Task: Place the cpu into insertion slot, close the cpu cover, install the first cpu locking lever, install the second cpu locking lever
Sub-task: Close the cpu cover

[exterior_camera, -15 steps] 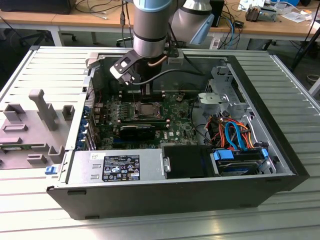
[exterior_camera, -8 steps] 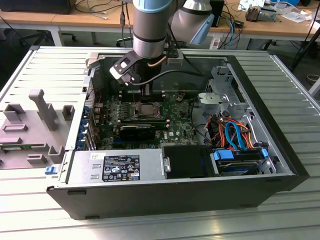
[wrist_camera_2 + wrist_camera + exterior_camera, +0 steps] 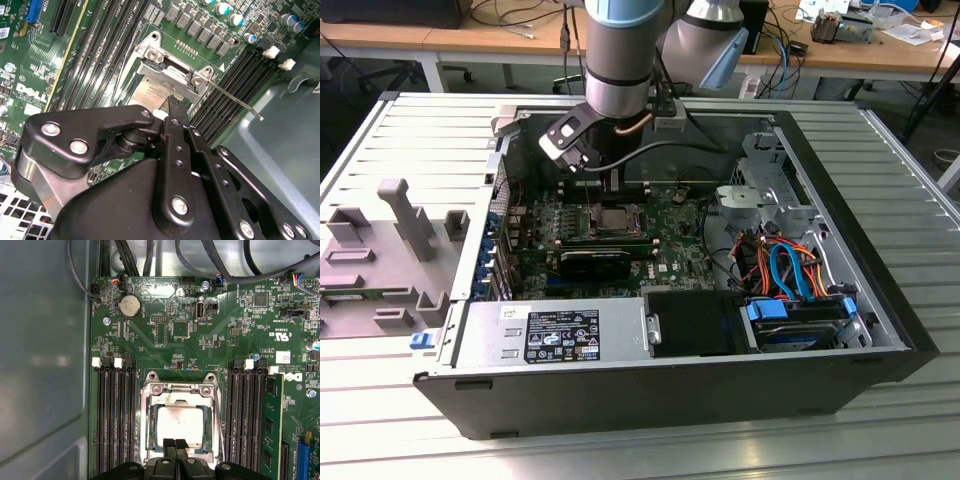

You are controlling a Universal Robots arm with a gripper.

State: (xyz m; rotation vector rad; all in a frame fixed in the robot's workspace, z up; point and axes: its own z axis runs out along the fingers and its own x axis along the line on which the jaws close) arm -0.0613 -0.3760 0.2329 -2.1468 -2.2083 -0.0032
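One black two-fingered gripper (image 3: pixel 174 444) stood over one square, metal-rimmed insertion slot (image 3: pixel 616 217) on the green circuit board (image 3: pixel 165 345).
Its two fingers (image 3: pixel 169 446) were pressed together, gripping nothing, tips at the edge of the one thin silvery cpu cover (image 3: pixel 149 422), which lay flat around the one silver-grey square cpu (image 3: pixel 180 422) seated in the slot. One thin metal lever rod (image 3: pixel 235 100) stuck out free.

The silver-topped cpu (image 3: pixel 181 424) lies flat in the insertion slot (image 3: pixel 156 430); the cpu cover (image 3: pixel 147 420) seems lowered around it.
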